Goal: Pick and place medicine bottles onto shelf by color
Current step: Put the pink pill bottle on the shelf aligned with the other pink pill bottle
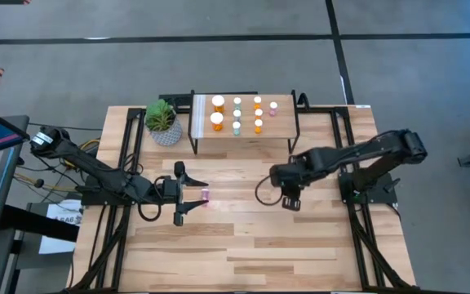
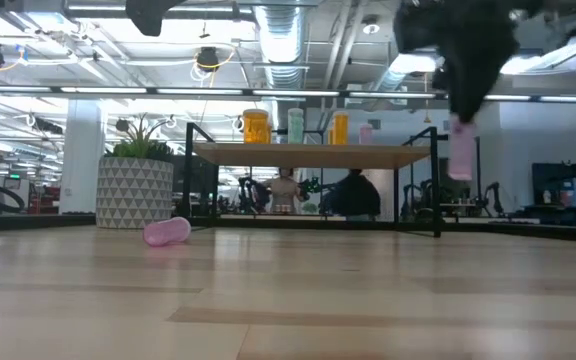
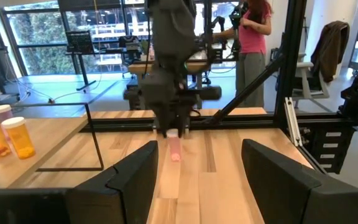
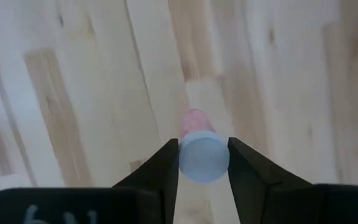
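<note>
A large open workroom with ceiling ducts and strip lights lies beyond the pale plank-wood tabletop (image 1: 243,237); a person stands far off in the left wrist view. At the far edge of the table stands the low light-wood shelf on thin black metal legs (image 1: 284,102), already carrying white-capped orange, teal and pink bottles, with a green potted plant in a patterned white pot (image 1: 163,122) just to its left. The right gripper (image 1: 290,198) hangs above the table right of centre, its fingers closed on the white cap end of a small pink cylindrical pill bottle (image 2: 461,150), which hangs clear of the wood with its body pointing downward. A second small pink pill bottle (image 1: 206,196) lies on its side left of centre, just ahead of the left gripper (image 1: 184,193), whose fingers stand apart and hold nothing. Judgement: these bottles are light, rigid plastic with smooth round walls, so they are prone to roll when lying and to twist or slip in a two-finger pinch. The cap is a narrow hold; a grip across the middle of the body looks surer. The fallen bottle is best taken across its width, with the jaws closing square to its length.
</note>
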